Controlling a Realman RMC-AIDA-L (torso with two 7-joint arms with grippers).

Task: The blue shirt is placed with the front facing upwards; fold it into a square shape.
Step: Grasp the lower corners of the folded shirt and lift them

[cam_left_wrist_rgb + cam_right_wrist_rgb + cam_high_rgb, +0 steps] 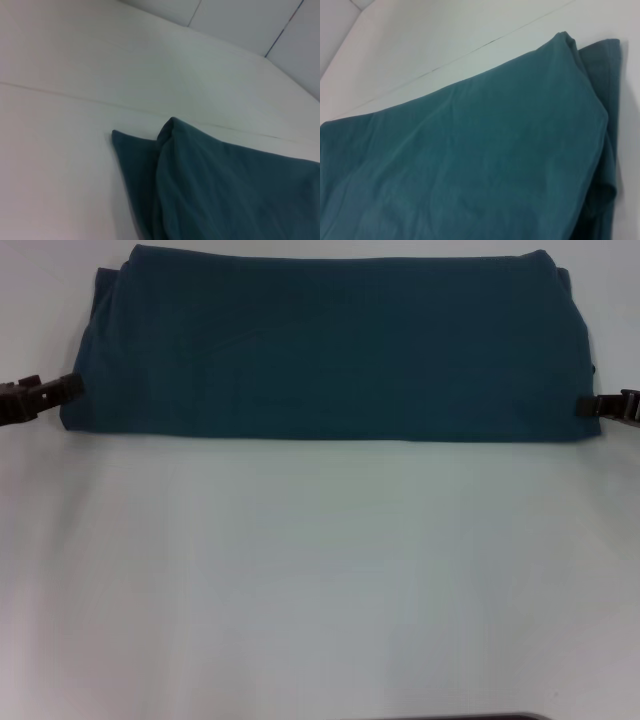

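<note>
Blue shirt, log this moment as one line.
blue shirt: folded wide band | left gripper: at its left end | right gripper: at its right end

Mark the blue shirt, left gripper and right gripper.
blue shirt [330, 345]: head view, middle of the folded cloth's top layer.
left gripper [68, 386]: head view, fingertips at the shirt's left end.
right gripper [586, 406]: head view, fingertips at the shirt's right end.

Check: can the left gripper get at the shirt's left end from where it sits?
Probably yes. The left gripper is already at the left end of the blue shirt, low on the table, with nothing between them. Whether it grips cloth can't be told.
</note>
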